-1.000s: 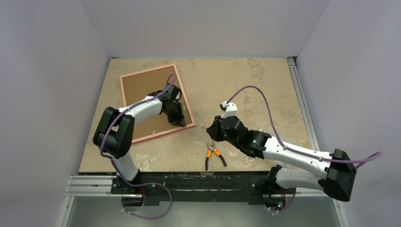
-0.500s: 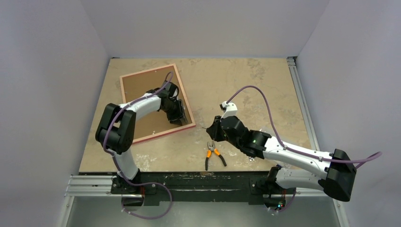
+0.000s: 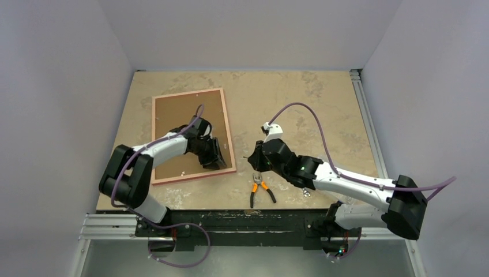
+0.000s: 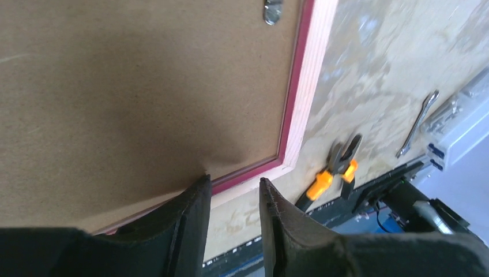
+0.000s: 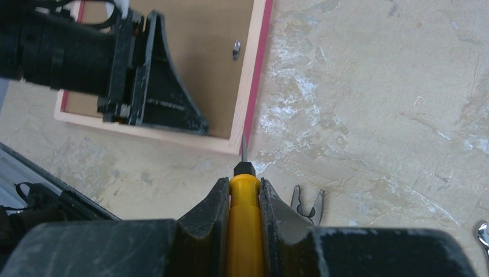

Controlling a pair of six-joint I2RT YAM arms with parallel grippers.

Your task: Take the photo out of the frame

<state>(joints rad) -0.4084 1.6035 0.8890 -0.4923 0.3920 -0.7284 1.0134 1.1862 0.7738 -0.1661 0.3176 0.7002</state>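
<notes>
The frame (image 3: 183,115) lies face down at the table's left, brown board up, with a pale edge and a pink-red inner lip. It shows in the left wrist view (image 4: 144,86) and the right wrist view (image 5: 213,75). The photo is hidden. My left gripper (image 3: 218,161) is open and empty at the frame's near right corner (image 4: 233,182), one fingertip on the board, the other over the border. My right gripper (image 3: 254,157) is shut on a yellow-handled screwdriver (image 5: 244,213), whose tip points at that same corner, just off the frame's edge.
Orange-handled pliers (image 3: 259,187) lie near the front edge between the arms and show in the wrist views (image 4: 334,170) (image 5: 305,205). A small metal wrench (image 4: 416,124) lies right of them. A metal tab (image 5: 236,49) sits on the board's right side.
The frame has turned clockwise under my left gripper and now lies squarer to the table. My right gripper with the screwdriver has moved only slightly.
</notes>
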